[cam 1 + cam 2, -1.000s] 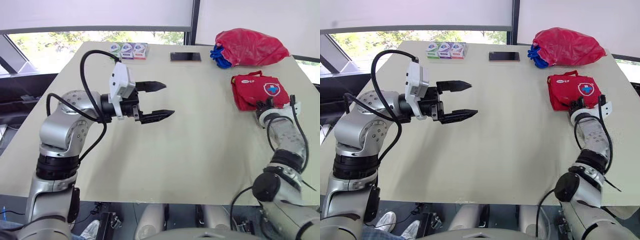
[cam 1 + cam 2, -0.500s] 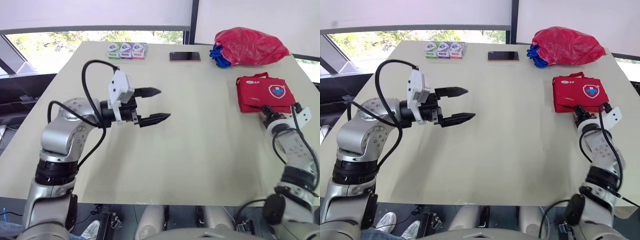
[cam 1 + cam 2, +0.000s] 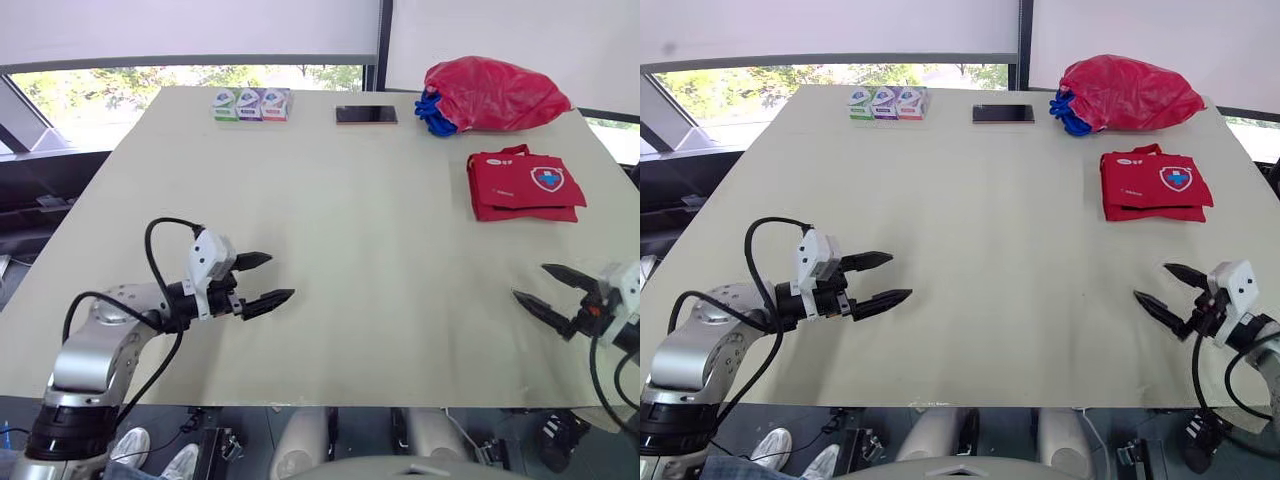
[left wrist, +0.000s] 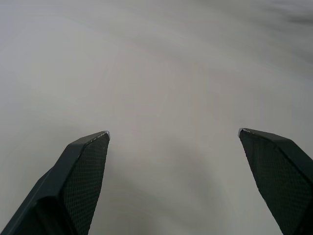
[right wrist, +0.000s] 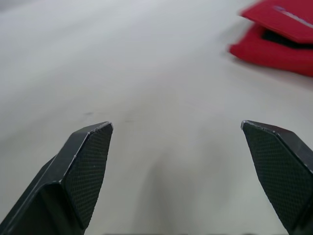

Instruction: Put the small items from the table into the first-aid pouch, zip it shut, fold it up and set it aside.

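Observation:
The red first-aid pouch (image 3: 524, 184) lies folded and flat at the right side of the beige table (image 3: 380, 220), its cross badge facing up; it also appears in the right wrist view as the pouch (image 5: 279, 41). My right gripper (image 3: 543, 287) hovers open near the table's front right, well in front of the pouch, nothing between its fingers. My left gripper (image 3: 262, 279) stands open low over the front left of the table, also with nothing in it. The left wrist view shows bare tabletop between the left fingers (image 4: 80, 171).
A red plastic bag (image 3: 495, 92) with something blue beside it sits at the back right. A dark phone (image 3: 366, 115) lies at the back middle. Three small cartons (image 3: 251, 103) stand in a row at the back left.
My right gripper let go of the pouch, opened and drew back to the front right. The left arm dropped and pulled back to the front left. The camera view barely shifted.

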Robot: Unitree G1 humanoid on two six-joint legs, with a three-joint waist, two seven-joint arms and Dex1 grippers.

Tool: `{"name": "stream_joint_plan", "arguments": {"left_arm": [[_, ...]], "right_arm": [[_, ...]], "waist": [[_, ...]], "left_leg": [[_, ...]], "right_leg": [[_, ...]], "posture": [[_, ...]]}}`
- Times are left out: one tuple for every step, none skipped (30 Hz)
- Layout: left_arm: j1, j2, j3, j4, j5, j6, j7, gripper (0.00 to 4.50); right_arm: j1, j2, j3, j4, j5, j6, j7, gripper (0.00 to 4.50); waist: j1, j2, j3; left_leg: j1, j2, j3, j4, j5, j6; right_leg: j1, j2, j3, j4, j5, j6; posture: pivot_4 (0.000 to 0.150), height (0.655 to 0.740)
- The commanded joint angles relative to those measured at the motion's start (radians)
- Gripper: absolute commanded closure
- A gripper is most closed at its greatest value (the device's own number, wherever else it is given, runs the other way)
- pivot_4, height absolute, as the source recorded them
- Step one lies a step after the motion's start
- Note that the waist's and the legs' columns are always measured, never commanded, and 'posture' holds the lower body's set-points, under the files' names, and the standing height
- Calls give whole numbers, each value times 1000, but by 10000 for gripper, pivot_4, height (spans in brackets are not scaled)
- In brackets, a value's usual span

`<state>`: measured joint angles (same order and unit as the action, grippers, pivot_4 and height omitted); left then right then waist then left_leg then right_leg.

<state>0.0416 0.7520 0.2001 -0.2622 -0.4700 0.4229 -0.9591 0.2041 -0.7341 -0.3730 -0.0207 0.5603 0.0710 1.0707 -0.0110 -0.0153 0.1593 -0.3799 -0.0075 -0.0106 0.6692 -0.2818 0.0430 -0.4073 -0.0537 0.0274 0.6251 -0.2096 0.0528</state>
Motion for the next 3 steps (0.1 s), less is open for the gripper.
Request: {"name": "stream_joint_plan", "arguments": {"left_arm": [[77, -30, 27, -17, 30, -76, 28, 0], [94, -39, 33, -17, 34, -91, 35, 0], [108, -49, 38, -16, 30, -101, 35, 0]], "right_arm": [[53, 5, -71, -89, 83, -23, 81, 110], [64, 10, -80, -101, 94, -17, 81, 110], [72, 14, -88, -110, 100, -16, 82, 110]], "waist": [[0, 0, 0], [2, -2, 1], [2, -2, 1]], "left_leg": [[0, 0, 0, 0, 0, 0], [-1, 0, 0, 0, 0, 0], [-1, 0, 0, 0, 0, 1]], "right_leg": [[0, 0, 0, 0, 0, 0], [0, -1, 0, -1, 0, 0], [0, -4, 0, -1, 0, -1]], "posture": [[1500, 7400], [1500, 7400], [1500, 7400]]}}
